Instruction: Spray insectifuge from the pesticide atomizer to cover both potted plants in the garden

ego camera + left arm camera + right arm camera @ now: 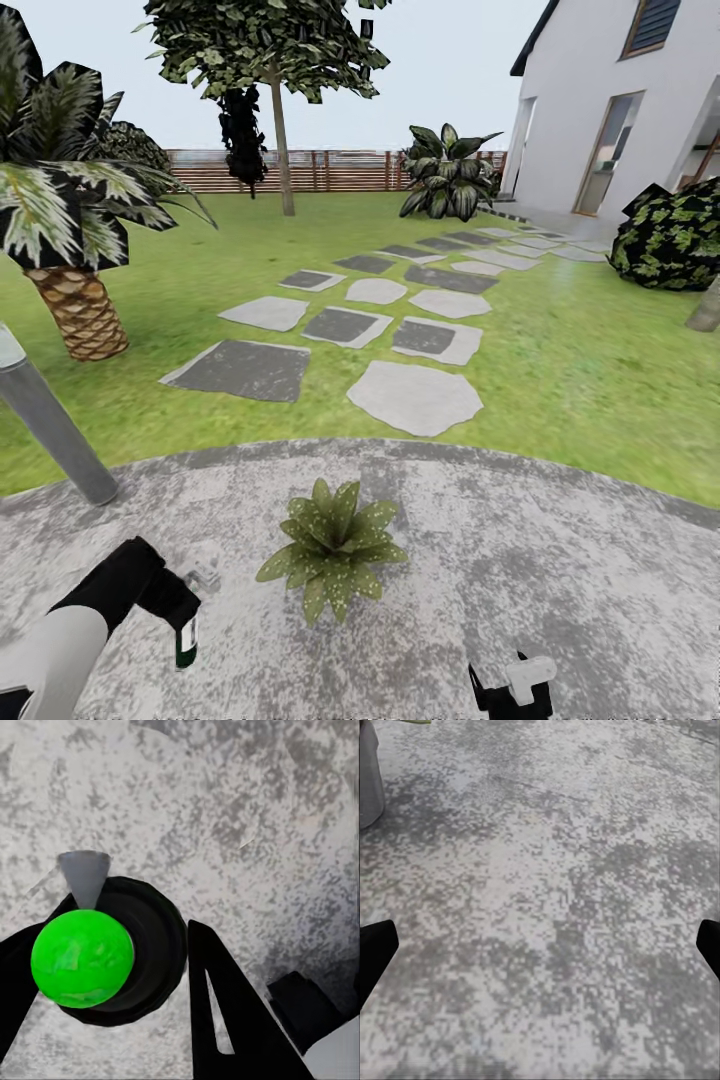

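A potted plant (335, 545), a low rosette of speckled green leaves, sits on the round stone patio (560, 560) just ahead of me; its pot is hidden under the leaves. My left gripper (186, 612) is to the plant's left, shut on the pesticide atomizer (186, 642), whose green and white stem hangs below it. In the left wrist view the atomizer's bright green cap (82, 958) and grey nozzle (84, 877) sit between the black fingers (225, 1012) of the left gripper (131, 919). My right gripper (510, 688) is low at the front right, open (540, 949) over bare stone.
A grey metal post (50, 420) leans at the patio's left edge beside a scaly palm (80, 300). Stepping slabs (400, 330) lead over the lawn to a white house (620, 110). A dark bush (670, 235) stands right, and a slatted fence (330, 170) is behind.
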